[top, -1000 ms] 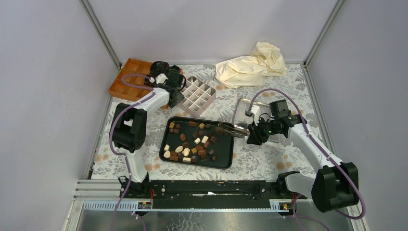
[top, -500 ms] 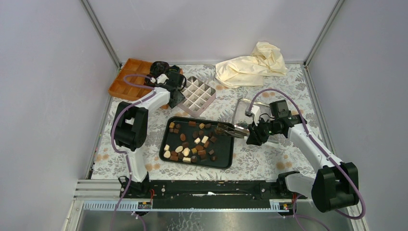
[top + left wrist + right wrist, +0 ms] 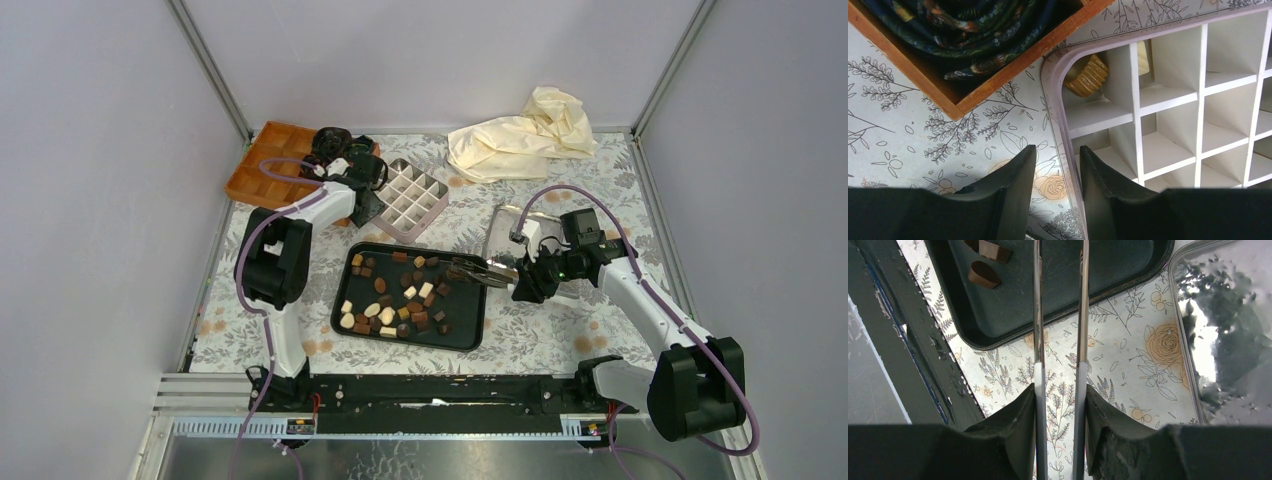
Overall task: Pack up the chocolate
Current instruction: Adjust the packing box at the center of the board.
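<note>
The chocolate (image 3: pixel 398 300) lies scattered on the black tray (image 3: pixel 470 338) at mid-table. The divided box (image 3: pixel 408 205) sits just beyond it, most of its cells bare. Your right gripper (image 3: pixel 1060 410) is clamped on a pair of tongs (image 3: pixel 1037 315) whose tips reach over the tray's right part; I can't tell whether they hold a piece. Pick an outlying piece, set the tips astride it and squeeze gently so it doesn't skid. Your left gripper (image 3: pixel 1058 160) hangs part-open with the box's rim between its jaws; closing there would steady the box.
</note>
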Motion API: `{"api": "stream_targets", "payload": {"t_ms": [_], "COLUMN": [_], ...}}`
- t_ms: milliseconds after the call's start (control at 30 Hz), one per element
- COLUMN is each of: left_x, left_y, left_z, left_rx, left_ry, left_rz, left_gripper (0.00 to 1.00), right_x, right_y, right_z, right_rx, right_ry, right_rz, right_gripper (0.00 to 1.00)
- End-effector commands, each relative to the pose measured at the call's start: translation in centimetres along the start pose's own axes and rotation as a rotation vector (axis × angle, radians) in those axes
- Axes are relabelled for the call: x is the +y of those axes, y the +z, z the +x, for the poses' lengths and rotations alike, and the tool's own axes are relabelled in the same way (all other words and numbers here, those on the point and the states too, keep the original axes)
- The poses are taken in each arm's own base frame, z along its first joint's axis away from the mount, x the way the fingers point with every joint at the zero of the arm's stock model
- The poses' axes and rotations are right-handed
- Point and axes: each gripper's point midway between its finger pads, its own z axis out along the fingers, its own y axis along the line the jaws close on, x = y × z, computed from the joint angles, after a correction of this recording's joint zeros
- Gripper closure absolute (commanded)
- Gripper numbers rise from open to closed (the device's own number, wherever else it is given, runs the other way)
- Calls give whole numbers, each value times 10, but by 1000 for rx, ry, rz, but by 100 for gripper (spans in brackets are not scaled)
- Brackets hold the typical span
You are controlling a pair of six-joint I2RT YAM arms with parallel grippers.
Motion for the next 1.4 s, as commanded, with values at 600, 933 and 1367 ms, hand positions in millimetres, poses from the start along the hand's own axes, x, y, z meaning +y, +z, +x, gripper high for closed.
{"api": "stream_targets", "payload": {"t_ms": [600, 933, 1367], "left_x": [-22, -47, -71], "left_y": [-7, -34, -76], "left_z": [-12, -30, -61], "left_rx": [-16, -122, -411], "left_ry": [-12, 44, 110], "left_rz": [74, 183, 257], "left_gripper": [94, 100, 100], "right_x": [3, 6, 8], "right_y": [-4, -7, -8], "right_z": [-14, -17, -17], "right_rx": [-68, -85, -94], "right_ry": [-42, -43, -45], "right_rz": [-21, -34, -40], "right_gripper": [94, 94, 94]}}
